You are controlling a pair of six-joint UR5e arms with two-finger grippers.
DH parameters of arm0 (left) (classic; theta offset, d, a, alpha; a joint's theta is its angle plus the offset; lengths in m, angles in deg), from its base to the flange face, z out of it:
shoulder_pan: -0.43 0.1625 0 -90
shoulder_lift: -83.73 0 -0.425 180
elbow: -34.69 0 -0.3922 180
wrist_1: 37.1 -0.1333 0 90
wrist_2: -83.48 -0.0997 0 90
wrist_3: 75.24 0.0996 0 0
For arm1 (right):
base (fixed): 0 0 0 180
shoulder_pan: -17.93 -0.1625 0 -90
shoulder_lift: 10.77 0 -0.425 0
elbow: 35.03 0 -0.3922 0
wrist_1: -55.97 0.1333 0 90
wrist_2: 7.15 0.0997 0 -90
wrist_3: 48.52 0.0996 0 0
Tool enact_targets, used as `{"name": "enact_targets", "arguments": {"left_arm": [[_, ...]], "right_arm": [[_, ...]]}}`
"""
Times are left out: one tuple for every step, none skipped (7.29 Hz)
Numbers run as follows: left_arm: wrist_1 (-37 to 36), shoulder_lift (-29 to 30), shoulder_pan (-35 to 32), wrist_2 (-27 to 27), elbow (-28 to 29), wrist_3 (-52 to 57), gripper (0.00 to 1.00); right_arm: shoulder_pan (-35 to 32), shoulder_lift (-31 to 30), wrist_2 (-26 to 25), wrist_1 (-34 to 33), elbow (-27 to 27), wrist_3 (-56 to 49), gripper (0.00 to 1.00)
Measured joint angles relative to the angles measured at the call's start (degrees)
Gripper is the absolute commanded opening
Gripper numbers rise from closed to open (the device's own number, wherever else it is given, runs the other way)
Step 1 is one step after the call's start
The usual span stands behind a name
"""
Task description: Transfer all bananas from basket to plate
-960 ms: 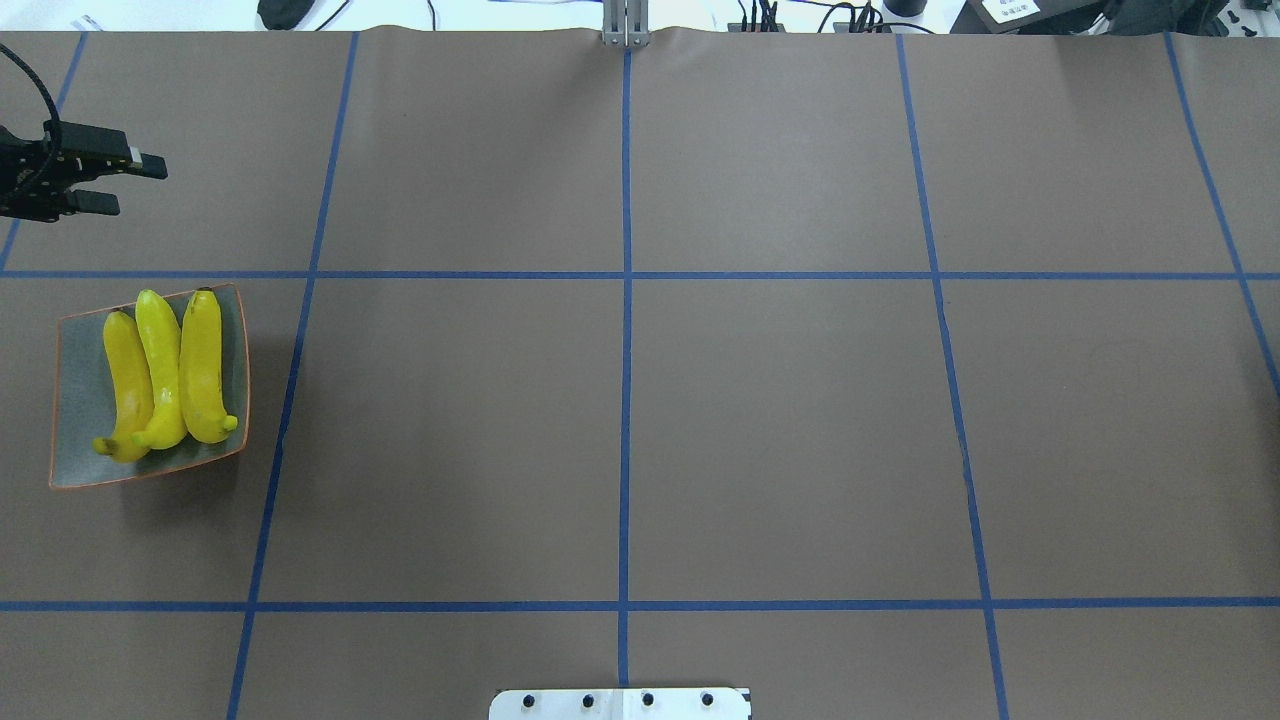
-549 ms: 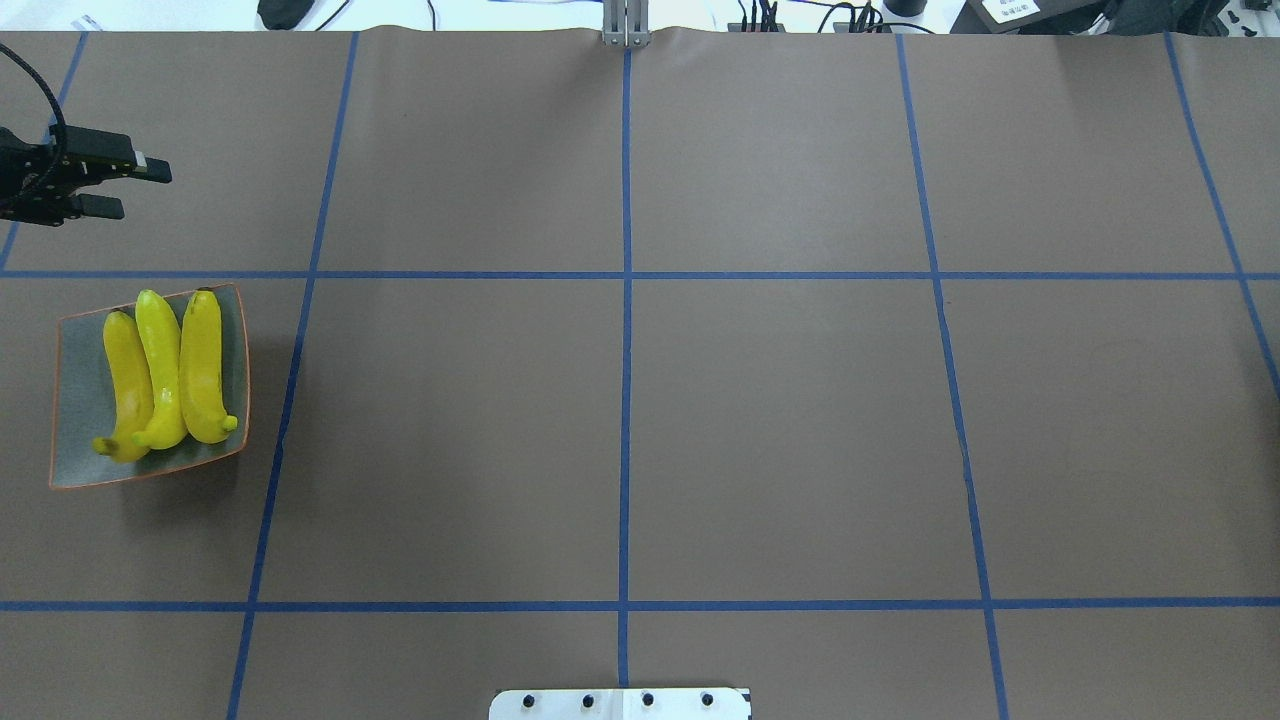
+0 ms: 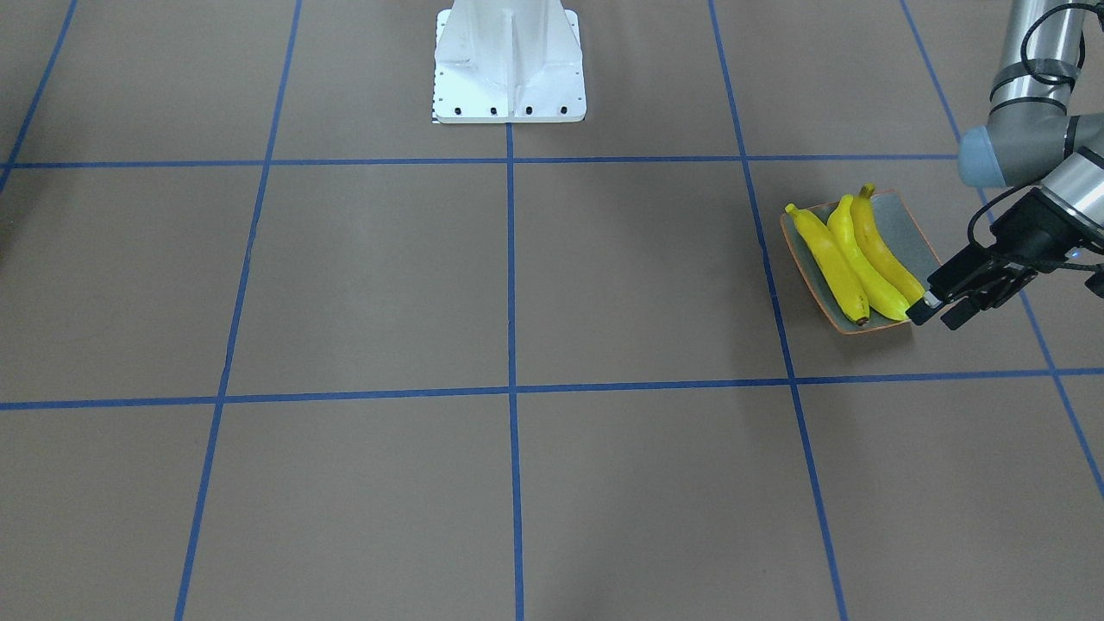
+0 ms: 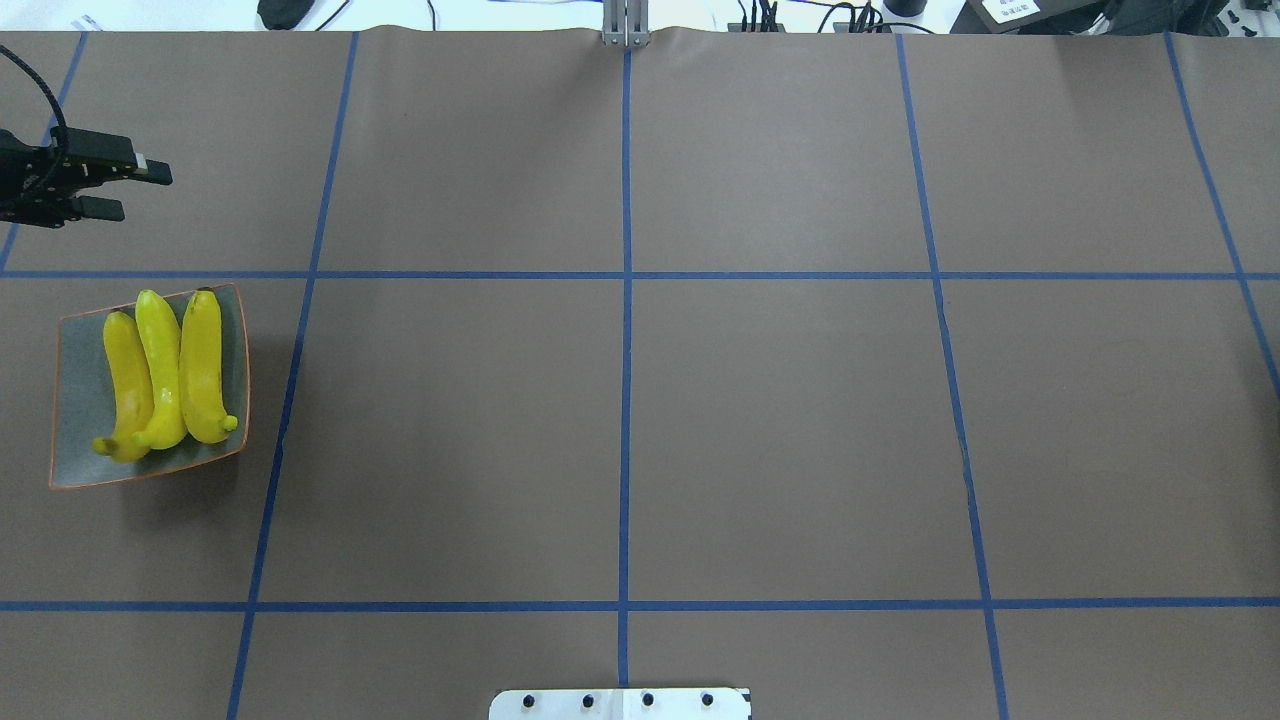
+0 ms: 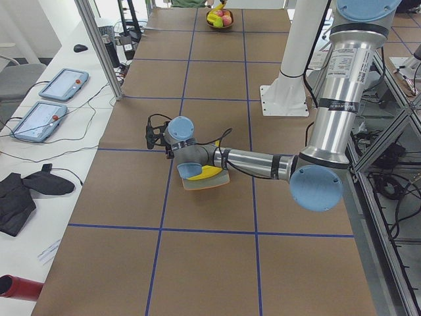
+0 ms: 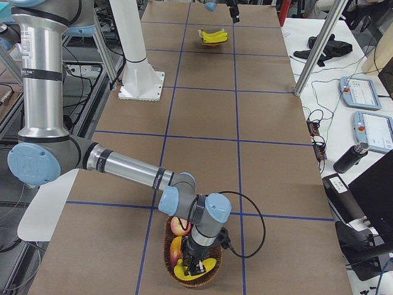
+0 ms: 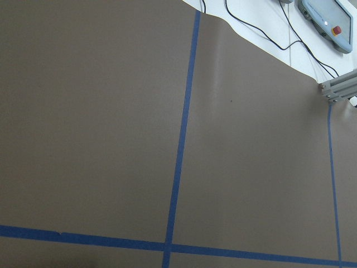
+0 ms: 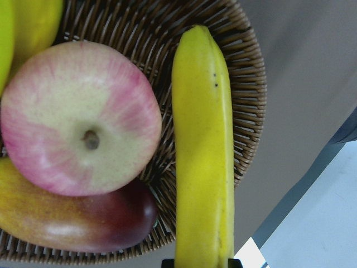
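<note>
Three yellow bananas (image 4: 165,370) lie side by side on the grey-green plate (image 4: 80,400) with an orange rim, at the table's left. My left gripper (image 4: 135,192) hovers open and empty beyond the plate; in the front-facing view the left gripper (image 3: 936,316) is beside the plate (image 3: 914,226). At the table's right end, a fourth banana (image 8: 203,156) is being lifted from the wicker basket (image 8: 245,84). My right gripper (image 8: 201,262) is rising from the basket (image 6: 216,270), its fingertips against both sides of that banana's (image 6: 201,270) near end.
The basket holds a pink-and-cream apple (image 8: 78,117), a red-and-yellow mango-like fruit (image 8: 72,218) and a yellow-green fruit (image 8: 33,22). The robot's white base (image 3: 509,60) stands at the near middle edge. A metal post (image 4: 625,25) and cables line the far edge.
The left gripper has shifted very slightly at the far left. The three bananas on the plate have not moved.
</note>
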Motion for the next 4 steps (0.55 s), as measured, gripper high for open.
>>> {"name": "enact_targets", "arguments": {"left_arm": [[0.0, 0.0, 0.1, 0.0, 0.1, 0.0, 1.00], [0.0, 0.0, 0.2, 0.0, 0.2, 0.0, 1.00], [0.0, 0.0, 0.3, 0.1, 0.2, 0.1, 1.00], [0.0, 0.0, 0.4, 0.1, 0.3, 0.1, 1.00]], "right_arm": [[-0.4, 0.2, 0.1, 0.0, 0.5, 0.1, 0.00], [-0.7, 0.1, 0.2, 0.0, 0.7, 0.4, 0.00], [-0.7, -0.1, 0.3, 0.0, 0.8, 0.8, 0.00], [-0.8, -0.3, 0.4, 0.0, 0.6, 0.9, 0.00]]}}
